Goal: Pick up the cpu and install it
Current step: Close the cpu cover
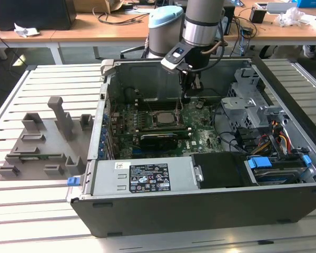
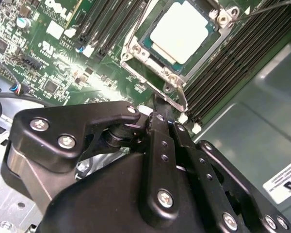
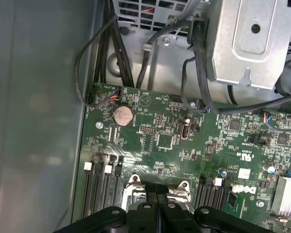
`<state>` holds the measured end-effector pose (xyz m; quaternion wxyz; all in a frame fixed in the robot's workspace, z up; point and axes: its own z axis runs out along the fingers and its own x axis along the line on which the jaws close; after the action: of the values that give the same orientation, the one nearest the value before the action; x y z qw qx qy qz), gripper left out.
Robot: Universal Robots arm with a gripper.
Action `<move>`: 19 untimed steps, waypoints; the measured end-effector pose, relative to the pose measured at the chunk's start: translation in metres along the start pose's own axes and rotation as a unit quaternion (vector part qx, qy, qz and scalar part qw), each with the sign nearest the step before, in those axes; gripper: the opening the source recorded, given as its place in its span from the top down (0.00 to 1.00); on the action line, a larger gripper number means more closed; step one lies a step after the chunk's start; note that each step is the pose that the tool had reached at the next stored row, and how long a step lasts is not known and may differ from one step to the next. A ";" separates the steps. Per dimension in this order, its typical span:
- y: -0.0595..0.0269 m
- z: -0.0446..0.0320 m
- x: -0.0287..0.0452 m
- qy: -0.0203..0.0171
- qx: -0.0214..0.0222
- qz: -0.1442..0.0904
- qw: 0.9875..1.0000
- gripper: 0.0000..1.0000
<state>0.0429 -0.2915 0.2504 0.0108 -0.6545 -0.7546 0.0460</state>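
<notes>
Exterior view overlooks the open case; both wrist views peer close past the gripper, sharing the socket.

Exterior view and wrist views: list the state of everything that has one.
cpu, seated in the socket
end effector, shut, empty, poised by the socket
computer case, lying flat, side panel off

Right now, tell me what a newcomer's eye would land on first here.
The open computer case takes the middle of the exterior view, with the robot arm reaching down into it. In the second wrist view the shiny silver cpu sits in its socket, the shut black claw close by.
</notes>
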 end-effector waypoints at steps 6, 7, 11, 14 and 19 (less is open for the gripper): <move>-0.0064 0.0009 0.0010 0.000 0.000 0.000 1.000 0.89; -0.0075 0.0011 0.0011 0.000 0.000 0.000 1.000 0.89; -0.0125 0.0047 0.0021 0.000 0.000 0.000 1.000 0.89; -0.0234 0.0130 0.0040 0.000 0.000 0.000 1.000 0.89; -0.0577 0.0302 0.0098 0.000 0.000 0.000 1.000 0.89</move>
<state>-0.0177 -0.2915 0.2247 0.0108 -0.6545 -0.7545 0.0459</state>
